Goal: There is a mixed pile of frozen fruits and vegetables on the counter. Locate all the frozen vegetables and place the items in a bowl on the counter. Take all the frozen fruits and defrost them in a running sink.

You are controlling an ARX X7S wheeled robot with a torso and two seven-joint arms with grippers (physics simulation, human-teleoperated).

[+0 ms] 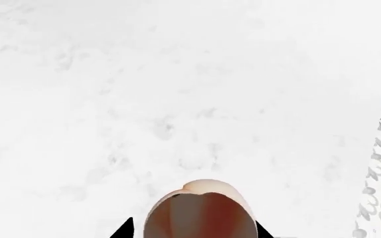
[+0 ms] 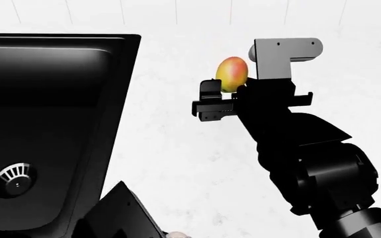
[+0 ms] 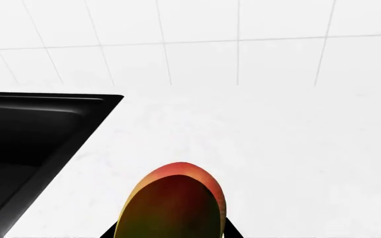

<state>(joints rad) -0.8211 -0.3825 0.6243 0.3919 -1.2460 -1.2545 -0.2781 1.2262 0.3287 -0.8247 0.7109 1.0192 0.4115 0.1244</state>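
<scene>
Your counter (image 2: 177,148) is the white stone under both arms. The sink (image 2: 45,99) sits at its left, with a silver strainer (image 2: 15,179) in the basin floor. No faucet is in view, so you can't tell whether water is running.

Your right gripper (image 2: 230,87) hangs over bare counter, well apart from the sink's rim, with its jaws pinching the mango (image 2: 232,74). If you let go here, the fruit lands on stone and likely rolls, since it is egg-shaped and smooth. That same taper is the bigger worry. The jaws seem to bite nearer the yellow-green butt, so a jolt or a quick swing toward the basin could squeeze it out forward.

Your left gripper (image 1: 197,230) is low at the near edge, just beside the sink's front corner. Its jaws are pressed on a pale orange-tan item that I take for the sweet potato (image 1: 200,208). Sweeping the right arm leftward and down could bring the two arms together, so keep that lane in mind. No bowl shows in any view.

The mango's long axis runs along the gripper's reach. Its red tip (image 3: 177,171) points away from you toward the tiled wall, and the greener end faces back at the wrist. The sweet potato sits the same way, rounded end out past the fingertips.
</scene>
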